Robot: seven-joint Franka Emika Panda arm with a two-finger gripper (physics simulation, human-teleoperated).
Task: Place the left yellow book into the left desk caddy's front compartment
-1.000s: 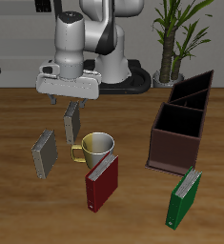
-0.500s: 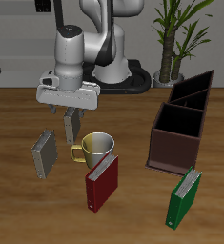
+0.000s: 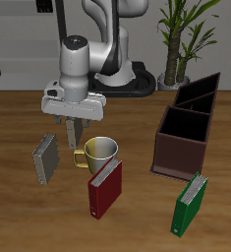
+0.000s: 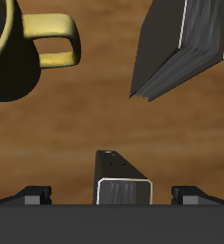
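- The left yellow book (image 4: 121,181) stands on its edge on the table (image 3: 19,221), far from the front edge and just behind the mug (image 3: 100,151). In the exterior view only its top is hidden behind the gripper.
- The gripper (image 3: 75,136) has dropped straight down over the last second and now straddles the book. A second ago it hung clear above the book.
- The jaws are spread wide. In the wrist view the fingertips (image 4: 32,195) sit well out to either side of the book's spine, with a gap on both sides, so nothing is gripped yet.
- The book itself has not moved during the descent.
- This probably means the approach is nearly done and the next step is to close on the book. The task as a whole is still at an early stage.
- The second yellow book (image 3: 45,158) lies close by, nearer the front edge. The wrist view shows it apart from the fingers, so it looks safe from a stray bump.
- The left desk caddy (image 3: 178,156) stands well apart across the table. Its front compartment, the nearer one, is open at the top.
- A dark brown caddy (image 3: 198,94) sits just behind it.
- A red book (image 3: 105,187) and a green book (image 3: 190,205) lie near the front edge, away from the likely carrying path.
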